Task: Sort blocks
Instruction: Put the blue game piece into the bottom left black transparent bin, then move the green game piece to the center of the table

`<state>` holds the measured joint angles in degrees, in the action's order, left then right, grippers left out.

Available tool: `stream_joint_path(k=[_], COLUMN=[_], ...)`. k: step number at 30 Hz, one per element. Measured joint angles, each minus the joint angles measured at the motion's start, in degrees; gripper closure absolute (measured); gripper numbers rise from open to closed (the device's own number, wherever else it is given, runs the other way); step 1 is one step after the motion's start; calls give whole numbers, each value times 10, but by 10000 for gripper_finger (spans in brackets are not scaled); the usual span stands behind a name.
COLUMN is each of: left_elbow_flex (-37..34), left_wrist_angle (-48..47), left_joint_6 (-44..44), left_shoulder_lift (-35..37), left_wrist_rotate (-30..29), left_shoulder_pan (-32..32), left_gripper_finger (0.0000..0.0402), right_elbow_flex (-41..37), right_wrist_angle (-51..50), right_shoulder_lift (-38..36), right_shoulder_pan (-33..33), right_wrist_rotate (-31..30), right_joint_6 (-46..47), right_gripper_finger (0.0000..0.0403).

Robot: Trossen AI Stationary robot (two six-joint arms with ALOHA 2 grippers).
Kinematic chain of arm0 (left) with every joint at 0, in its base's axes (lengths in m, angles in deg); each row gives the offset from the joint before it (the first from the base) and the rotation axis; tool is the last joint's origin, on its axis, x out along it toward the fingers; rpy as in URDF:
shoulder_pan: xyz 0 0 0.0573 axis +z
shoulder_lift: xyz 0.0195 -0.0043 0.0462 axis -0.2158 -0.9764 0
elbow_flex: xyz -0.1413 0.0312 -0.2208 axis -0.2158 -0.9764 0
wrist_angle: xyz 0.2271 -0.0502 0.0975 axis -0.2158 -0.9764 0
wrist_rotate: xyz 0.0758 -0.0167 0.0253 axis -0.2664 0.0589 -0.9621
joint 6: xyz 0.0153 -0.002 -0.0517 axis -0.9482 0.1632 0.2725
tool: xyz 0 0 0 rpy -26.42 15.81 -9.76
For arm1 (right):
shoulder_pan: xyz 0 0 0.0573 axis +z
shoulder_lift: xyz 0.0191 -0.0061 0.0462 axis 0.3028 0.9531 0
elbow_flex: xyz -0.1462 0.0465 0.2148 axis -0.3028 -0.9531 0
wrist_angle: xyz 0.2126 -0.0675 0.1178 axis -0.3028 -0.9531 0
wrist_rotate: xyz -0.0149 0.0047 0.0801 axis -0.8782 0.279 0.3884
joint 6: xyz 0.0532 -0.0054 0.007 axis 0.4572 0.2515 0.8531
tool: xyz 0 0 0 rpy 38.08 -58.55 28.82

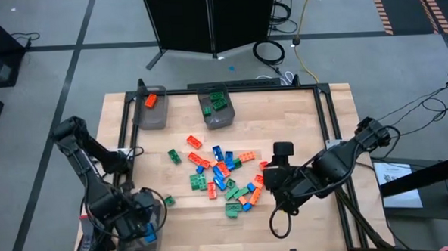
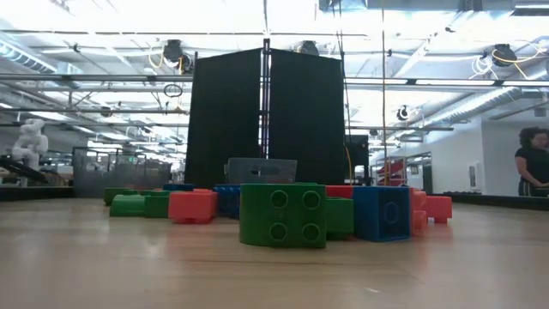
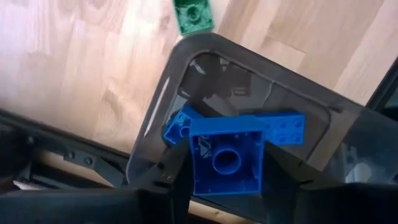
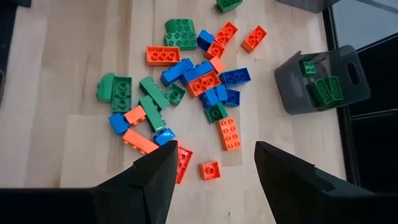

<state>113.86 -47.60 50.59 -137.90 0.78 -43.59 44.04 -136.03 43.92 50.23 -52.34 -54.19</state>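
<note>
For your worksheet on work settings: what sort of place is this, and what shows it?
Probably a robotics lab in an open industrial hall: a wooden table on grey floor, cables trailing behind it, dark partition panels and exposed ceiling pipes.

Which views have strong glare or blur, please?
Low view: bright ceiling lights wash out the top, and the green studded plastic brick looms large. Left wrist view: the square blue plastic brick between the left gripper's fingers is sharp; the wood is soft.

I see even overhead light, table [image 1: 284,123] bright, shadows soft. Low view: ceiling lights [image 2: 283,17] blown out, glare washes the room, near bricks [image 2: 283,215] slightly soft. Left wrist view blurry on the wood.
</note>
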Motion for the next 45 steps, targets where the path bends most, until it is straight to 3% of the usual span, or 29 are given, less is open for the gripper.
stream_joint_path(k=[11,14,18,21,24,32,41,45], left_elbow_flex=[0,0,4,6,6,6,6,6], left_wrist_angle=[0,-15,-83,-122,-123,-32,-17,-13], left_joint_6=[-87,-95,-137,-189,-243,-380,-425,-461], left_shoulder_lift=[-18,-18,-18,-17,-16,-38,-137,-201], left_wrist_rotate=[0,-20,-91,-140,-148,-97,47,77], left_shoulder_pan=[0,15,62,111,169,288,331,333], left_gripper_finger=[131,117,117,137,181,382,400,401], right_elbow_flex=[-6,-6,-8,-16,-31,-80,-116,-117], right_wrist_angle=[18,17,27,37,52,48,48,52], right_shoulder_lift=[0,0,1,2,2,2,2,2], right_shoulder_pan=[0,0,-7,-11,-11,-10,-10,-10], right_wrist_rotate=[2,-3,-32,-31,-29,-26,-26,-26], right_joint_6=[-6,-15,-30,-40,-38,-6,-5,-5], right_gripper_finger=[193,193,193,193,193,193,193,193])
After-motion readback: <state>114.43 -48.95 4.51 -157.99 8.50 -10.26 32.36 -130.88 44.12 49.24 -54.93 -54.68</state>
